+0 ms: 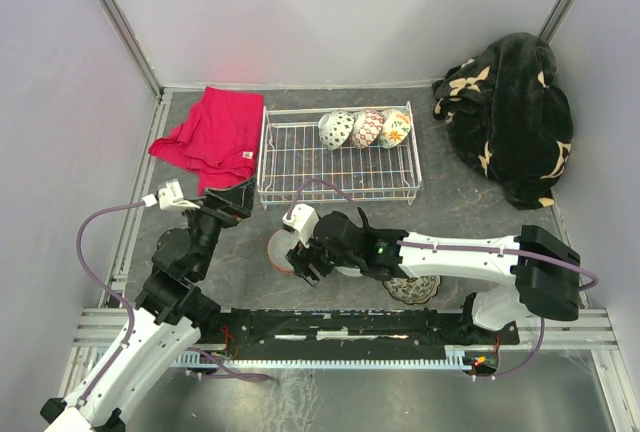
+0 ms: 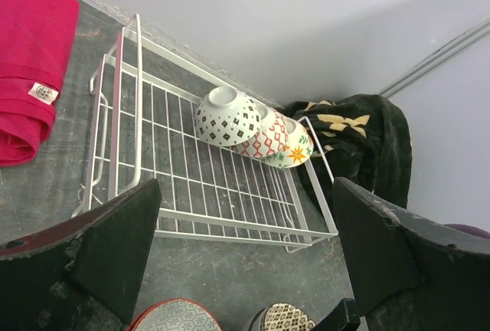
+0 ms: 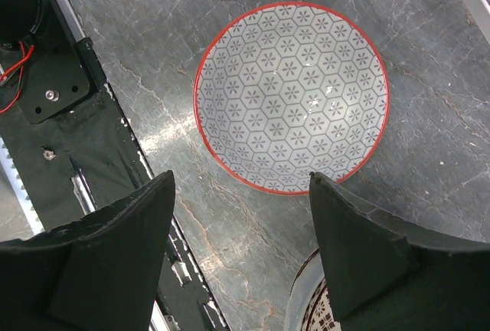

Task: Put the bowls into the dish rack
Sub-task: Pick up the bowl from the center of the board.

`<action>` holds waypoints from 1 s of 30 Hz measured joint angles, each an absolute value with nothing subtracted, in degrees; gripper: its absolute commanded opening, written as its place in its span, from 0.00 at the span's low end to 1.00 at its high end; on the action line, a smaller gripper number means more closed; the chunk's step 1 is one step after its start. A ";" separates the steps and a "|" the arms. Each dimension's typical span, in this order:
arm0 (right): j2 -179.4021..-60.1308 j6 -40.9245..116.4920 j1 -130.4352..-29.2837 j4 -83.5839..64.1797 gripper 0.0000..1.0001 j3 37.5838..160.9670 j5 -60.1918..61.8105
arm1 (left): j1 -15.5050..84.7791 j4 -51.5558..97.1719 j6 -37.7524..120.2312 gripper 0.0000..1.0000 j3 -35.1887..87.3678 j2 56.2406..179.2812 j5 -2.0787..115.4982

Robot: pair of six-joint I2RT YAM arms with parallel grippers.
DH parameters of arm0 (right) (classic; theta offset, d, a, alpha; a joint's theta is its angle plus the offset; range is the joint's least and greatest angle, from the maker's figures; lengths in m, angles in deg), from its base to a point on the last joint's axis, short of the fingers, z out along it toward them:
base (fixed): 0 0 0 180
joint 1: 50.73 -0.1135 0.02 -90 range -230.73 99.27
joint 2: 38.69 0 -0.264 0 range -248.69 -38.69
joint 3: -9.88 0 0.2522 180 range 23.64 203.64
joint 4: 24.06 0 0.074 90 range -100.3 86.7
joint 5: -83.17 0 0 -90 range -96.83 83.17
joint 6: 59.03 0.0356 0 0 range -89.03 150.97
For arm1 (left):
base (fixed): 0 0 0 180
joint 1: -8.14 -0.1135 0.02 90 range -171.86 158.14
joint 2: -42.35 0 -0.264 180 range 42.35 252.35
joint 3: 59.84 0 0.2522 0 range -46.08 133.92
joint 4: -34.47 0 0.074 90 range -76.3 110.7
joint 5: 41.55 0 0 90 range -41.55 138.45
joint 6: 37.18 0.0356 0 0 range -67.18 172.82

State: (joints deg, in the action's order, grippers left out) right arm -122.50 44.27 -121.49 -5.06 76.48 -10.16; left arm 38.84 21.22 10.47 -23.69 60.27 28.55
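Pickup step: right tool (image 3: 241,193), jaws apart and empty, hovers over red-rimmed bowl (image 3: 291,97) on bench (image 3: 153,78), near dish rack (image 1: 290,152) holding three bowls (image 1: 367,129) in its far-right corner; left tool (image 2: 246,189) apart, empty. Next: lower, straddle rim, close.

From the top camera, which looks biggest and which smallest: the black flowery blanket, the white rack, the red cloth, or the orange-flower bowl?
1. The black blanket and the dish rack look about alike, too close to rank.
2. The red cloth.
3. The orange-flower bowl, smallest.
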 measured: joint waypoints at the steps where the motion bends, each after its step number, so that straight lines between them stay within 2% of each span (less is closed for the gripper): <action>1: -122.50 44.23 -121.52 -5.06 0.79 76.48 -10.21 | 38.84 21.22 10.47 0.99 -23.69 60.18 28.50; 23: -126.85 41.62 -125.78 -4.25 0.77 80.20 -13.44 | 38.88 20.52 10.49 1.00 -24.34 55.26 27.04; 30: -131.22 40.90 -126.39 -3.45 0.72 82.71 -14.60 | 38.88 19.97 10.49 1.00 -24.41 55.15 26.25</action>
